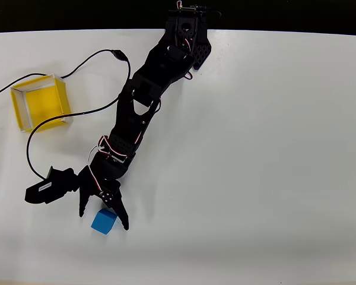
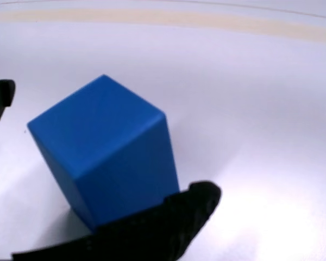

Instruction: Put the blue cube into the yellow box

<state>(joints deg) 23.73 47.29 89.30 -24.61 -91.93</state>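
Two fingers of my gripper (image 1: 104,219) are spread apart w/ the blue cube (image 1: 104,222) sitting between them on the white table (image 1: 255,148), low-left in the overhead view; jaws released, nothing grasped. Overhead view: one finger ends left of the cube, the other runs down its right side, and I can't tell if either touches. Wrist view: blue cube (image 2: 106,152) is big and close, tilted in frame, its lower part hidden behind the dark finger (image 2: 163,228) crossing the bottom; the other finger (image 2: 0,98) is just a tip cut off at the left edge, apart from the cube. Contact at the lower finger is hard to read, looks touching or just beside. Yellow box (image 1: 40,102) sits upper-left on the table, well apart from the cube, open side up, yellow floor visible. Black cable (image 1: 77,59) loops past the box, one strand running by its lower right corner; its end goes off the left edge. Arm base is cut by the dark strip at the top.
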